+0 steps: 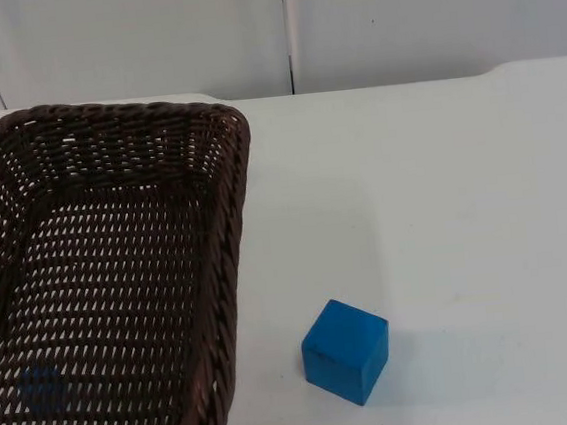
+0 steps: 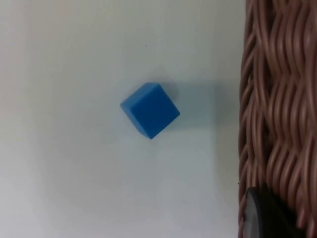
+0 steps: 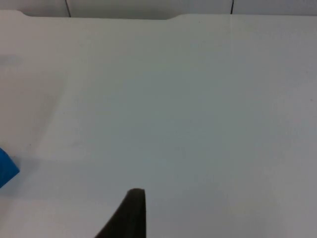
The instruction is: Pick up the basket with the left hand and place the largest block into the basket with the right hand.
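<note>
Top view, basket (empty), block beside

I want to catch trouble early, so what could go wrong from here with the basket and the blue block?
1. The blue block sits turned at an angle on the table, beside the basket; the right gripper's fingers may need to turn to meet its flat faces, or it could slip.
2. The left gripper's fingers meet the basket at its rim alone, so the basket might tilt.
</note>
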